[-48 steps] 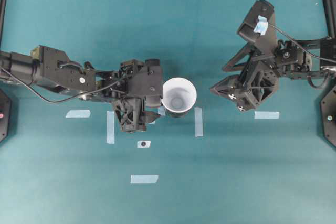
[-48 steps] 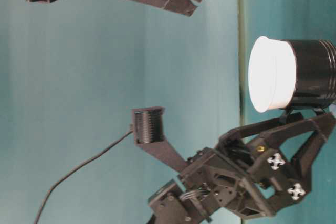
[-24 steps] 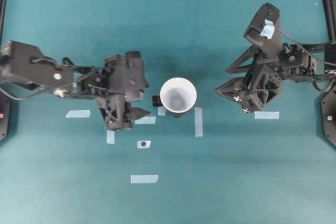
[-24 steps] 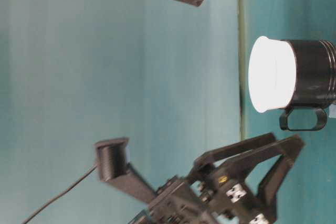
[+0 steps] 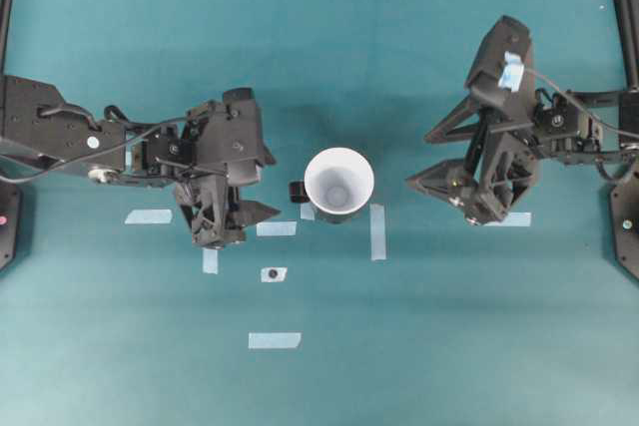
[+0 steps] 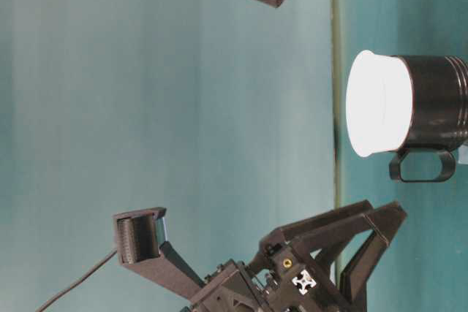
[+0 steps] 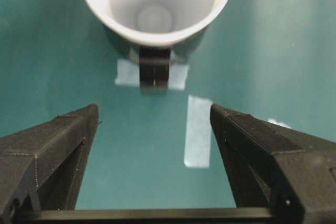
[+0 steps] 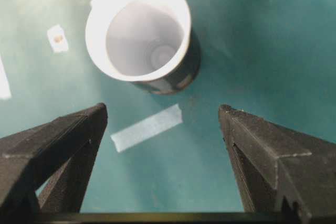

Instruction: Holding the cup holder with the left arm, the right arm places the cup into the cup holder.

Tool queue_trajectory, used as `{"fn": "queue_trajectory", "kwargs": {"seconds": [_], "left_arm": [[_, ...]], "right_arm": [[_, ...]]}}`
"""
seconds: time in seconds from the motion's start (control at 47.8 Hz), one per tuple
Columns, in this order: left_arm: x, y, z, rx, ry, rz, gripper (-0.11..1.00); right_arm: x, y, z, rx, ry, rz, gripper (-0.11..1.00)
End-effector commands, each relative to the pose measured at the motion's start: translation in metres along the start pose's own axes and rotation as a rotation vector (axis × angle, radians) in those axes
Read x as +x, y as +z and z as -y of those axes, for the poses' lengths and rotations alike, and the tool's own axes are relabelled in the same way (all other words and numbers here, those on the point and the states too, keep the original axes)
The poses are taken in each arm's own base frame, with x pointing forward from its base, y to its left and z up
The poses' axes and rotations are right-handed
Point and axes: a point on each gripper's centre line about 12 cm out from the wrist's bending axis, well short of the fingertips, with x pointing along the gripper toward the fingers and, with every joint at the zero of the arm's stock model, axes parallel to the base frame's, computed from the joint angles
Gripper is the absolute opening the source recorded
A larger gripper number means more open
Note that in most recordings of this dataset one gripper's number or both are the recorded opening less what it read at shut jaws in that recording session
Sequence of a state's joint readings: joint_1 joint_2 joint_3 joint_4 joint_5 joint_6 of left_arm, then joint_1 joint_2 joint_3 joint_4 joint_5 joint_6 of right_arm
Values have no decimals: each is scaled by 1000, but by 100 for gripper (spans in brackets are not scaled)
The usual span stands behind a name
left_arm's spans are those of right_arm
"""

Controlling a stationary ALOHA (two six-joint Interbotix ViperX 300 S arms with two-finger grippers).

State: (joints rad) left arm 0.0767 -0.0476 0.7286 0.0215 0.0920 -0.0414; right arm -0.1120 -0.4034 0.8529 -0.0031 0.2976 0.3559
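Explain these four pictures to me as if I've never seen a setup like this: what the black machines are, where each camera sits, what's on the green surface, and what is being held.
The black machines are two robot arms, each ending in a two-fingered claw. The overhead view looks straight down: the left gripper is on the left, the right gripper, whose arm wears a blue tape patch, is on the right. The table-level view is taken from low down and appears turned sideways. The other two pictures come from cameras on each wrist, looking out between that arm's own jaws.

On the green table stands a white cup already sitting inside a black cup holder with a small side handle. Several pale tape strips mark spots on the table.

Nothing is held: both sets of jaws stand wide open, clear of the cup.
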Motion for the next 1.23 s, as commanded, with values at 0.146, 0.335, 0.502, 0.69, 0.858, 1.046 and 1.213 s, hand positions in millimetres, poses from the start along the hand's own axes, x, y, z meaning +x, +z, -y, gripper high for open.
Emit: {"fn": "queue_trajectory", "kwargs": {"seconds": [0.146, 0.335, 0.502, 0.69, 0.858, 1.046, 1.213], "left_arm": [[-12, 16, 1, 2, -3, 55, 90], [-15, 17, 1, 2, -2, 63, 90], [-18, 19, 1, 2, -2, 72, 90], [-17, 18, 1, -1, -3, 69, 90], [-17, 18, 1, 1, -2, 67, 90], [-16, 17, 1, 0, -3, 64, 90], [-16, 17, 1, -1, -4, 63, 90]], "right_arm": [[-6, 6, -5, -123, 14, 31, 91], [-9, 6, -5, -180, 14, 34, 91], [-10, 4, -4, -180, 14, 31, 91], [-10, 2, -3, -180, 13, 28, 91], [-9, 2, -3, -178, 13, 28, 91], [-10, 2, -3, -177, 14, 30, 91], [-10, 2, -3, -177, 13, 30, 91]]}}
